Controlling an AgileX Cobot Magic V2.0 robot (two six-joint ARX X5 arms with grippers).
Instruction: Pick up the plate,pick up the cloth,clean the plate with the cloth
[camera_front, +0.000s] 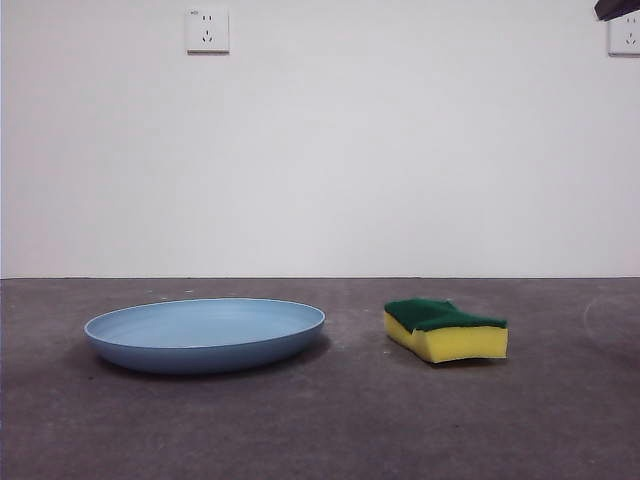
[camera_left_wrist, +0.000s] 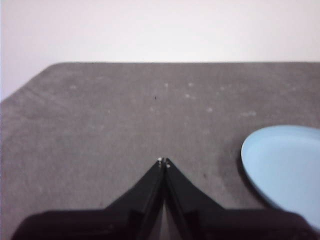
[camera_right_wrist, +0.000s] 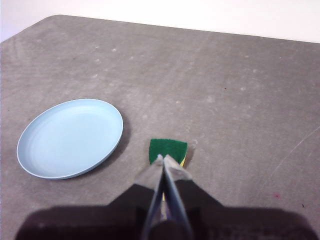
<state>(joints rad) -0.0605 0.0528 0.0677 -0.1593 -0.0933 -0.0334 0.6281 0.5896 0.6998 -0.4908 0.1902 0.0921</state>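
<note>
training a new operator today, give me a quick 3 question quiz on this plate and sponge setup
1. True or false: the sponge lies on the table apart from the plate, not on it.
2. Multiple choice: which face of the sponge is up? A) the yellow foam B) the dark green scouring layer C) it stands on edge
3. Fill in: the jaws of the left gripper and of the right gripper are both ____.

Key
1. True. In the front view bare table shows between them.
2. B. Green is on top, yellow beneath.
3. Shut. Each wrist view shows the tips meeting, and neither holds anything; the right gripper hangs above the sponge, the left off to the plate's side.
</note>
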